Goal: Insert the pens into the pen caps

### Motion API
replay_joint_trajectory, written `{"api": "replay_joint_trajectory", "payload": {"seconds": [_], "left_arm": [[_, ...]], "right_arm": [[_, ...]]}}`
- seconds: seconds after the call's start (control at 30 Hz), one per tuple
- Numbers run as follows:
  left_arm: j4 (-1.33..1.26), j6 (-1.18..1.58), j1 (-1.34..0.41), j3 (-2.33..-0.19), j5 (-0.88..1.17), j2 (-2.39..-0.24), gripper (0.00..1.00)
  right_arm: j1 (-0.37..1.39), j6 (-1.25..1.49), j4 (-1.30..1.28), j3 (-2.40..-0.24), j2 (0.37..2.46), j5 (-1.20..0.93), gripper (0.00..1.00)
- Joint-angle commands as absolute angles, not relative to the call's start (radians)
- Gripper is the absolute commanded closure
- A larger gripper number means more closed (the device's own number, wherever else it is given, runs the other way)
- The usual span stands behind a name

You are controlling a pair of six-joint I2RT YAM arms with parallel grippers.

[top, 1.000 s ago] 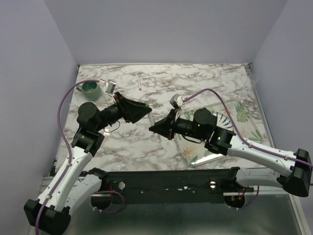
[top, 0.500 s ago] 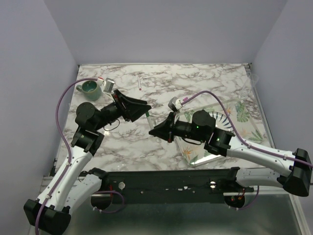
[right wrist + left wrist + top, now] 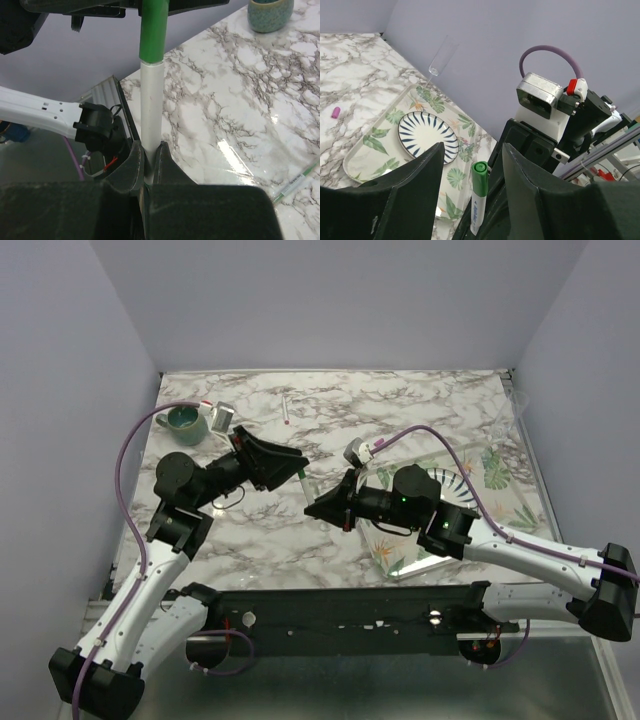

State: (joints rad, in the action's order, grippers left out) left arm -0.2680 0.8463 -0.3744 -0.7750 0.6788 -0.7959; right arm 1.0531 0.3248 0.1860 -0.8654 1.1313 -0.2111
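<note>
A white pen stands upright with my right gripper shut on its barrel. A green pen cap sits on its upper end. In the left wrist view the same green cap shows between the fingers of my left gripper, which are open with a gap on each side. From above, the pen spans between the left gripper and the right gripper. A second pen with a red end lies at the back. A third pen lies on the table. A small pink cap rests on the marble.
A teal mug stands at the back left. A leaf-patterned tray on the right holds a striped plate. A clear tall glass stands beyond the tray, near the right wall.
My left gripper's jaws have narrowed around the green cap and it has barely moved. The right gripper has kept its grip and barely moved.
</note>
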Motion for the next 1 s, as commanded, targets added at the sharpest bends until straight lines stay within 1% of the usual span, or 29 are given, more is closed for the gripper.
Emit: {"api": "replay_joint_trajectory", "payload": {"seconds": [0.0,0.1,0.13,0.23,0.4,0.5,0.53,0.7,0.73,0.8,0.83,0.97], "left_arm": [[-0.296,0.842,-0.377,-0.753,0.724,-0.773,0.42],[-0.293,0.833,-0.377,-0.746,0.723,-0.77,0.46],[-0.293,0.833,-0.377,-0.742,0.721,-0.77,0.49],[-0.295,0.831,-0.377,-0.741,0.718,-0.77,0.51],[-0.299,0.833,-0.377,-0.741,0.716,-0.775,0.51],[-0.311,0.838,-0.376,-0.738,0.724,-0.778,0.59],[-0.311,0.838,-0.376,-0.736,0.727,-0.778,0.65],[-0.318,0.848,-0.377,-0.719,0.741,-0.77,0.82],[-0.321,0.851,-0.376,-0.71,0.745,-0.77,0.9],[-0.325,0.864,-0.376,-0.698,0.752,-0.762,0.97],[-0.328,0.87,-0.377,-0.686,0.753,-0.761,1.0],[-0.345,0.884,-0.377,-0.654,0.762,-0.746,1.0]], "right_arm": [[1.06,0.341,0.213,-0.861,1.14,-0.222,0.99],[1.061,0.344,0.215,-0.859,1.144,-0.221,0.99],[1.06,0.344,0.213,-0.862,1.147,-0.224,0.99],[1.06,0.345,0.215,-0.864,1.152,-0.229,0.99],[1.06,0.342,0.21,-0.867,1.155,-0.23,0.99],[1.062,0.345,0.21,-0.867,1.157,-0.227,0.99],[1.062,0.345,0.212,-0.867,1.157,-0.226,0.99],[1.062,0.353,0.215,-0.871,1.164,-0.23,0.99],[1.062,0.359,0.216,-0.873,1.164,-0.23,0.99],[1.06,0.376,0.222,-0.87,1.158,-0.221,0.99],[1.061,0.391,0.242,-0.865,1.149,-0.207,0.99],[1.06,0.411,0.229,-0.891,1.131,-0.166,0.99]]}}
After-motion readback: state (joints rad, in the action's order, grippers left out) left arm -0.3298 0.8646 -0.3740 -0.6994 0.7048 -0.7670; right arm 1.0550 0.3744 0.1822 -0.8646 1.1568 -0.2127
